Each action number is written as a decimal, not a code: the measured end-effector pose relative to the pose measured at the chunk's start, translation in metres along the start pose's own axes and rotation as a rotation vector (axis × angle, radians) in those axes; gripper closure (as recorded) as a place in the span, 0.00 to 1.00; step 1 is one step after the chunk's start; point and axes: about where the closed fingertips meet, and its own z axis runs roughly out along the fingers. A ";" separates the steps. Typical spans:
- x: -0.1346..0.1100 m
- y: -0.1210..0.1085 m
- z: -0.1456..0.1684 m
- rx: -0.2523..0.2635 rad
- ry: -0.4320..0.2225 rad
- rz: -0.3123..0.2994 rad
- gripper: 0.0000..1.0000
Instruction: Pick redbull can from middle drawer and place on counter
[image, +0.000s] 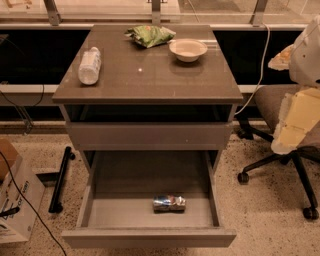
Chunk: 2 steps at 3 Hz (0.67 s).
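Observation:
The redbull can (169, 203) lies on its side on the grey floor of the middle drawer (148, 238), near the drawer's front and a little right of centre. The drawer is pulled wide open. The counter (150, 75) is the brown-grey top of the cabinet above it. My gripper (295, 120) shows as a white and pale yellow shape at the right edge of the view. It is well to the right of the cabinet, above the level of the drawer and far from the can. It holds nothing that I can see.
On the counter lie a clear water bottle (90, 65) at the left, a green snack bag (150, 35) and a white bowl (188, 49) at the back. An office chair (280, 150) stands right of the cabinet. A cardboard box (15, 205) and a black bar (61, 177) are on the floor to the left.

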 end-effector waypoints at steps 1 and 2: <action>-0.001 0.000 0.000 0.005 -0.004 -0.002 0.00; -0.006 0.003 0.016 -0.018 -0.022 -0.010 0.00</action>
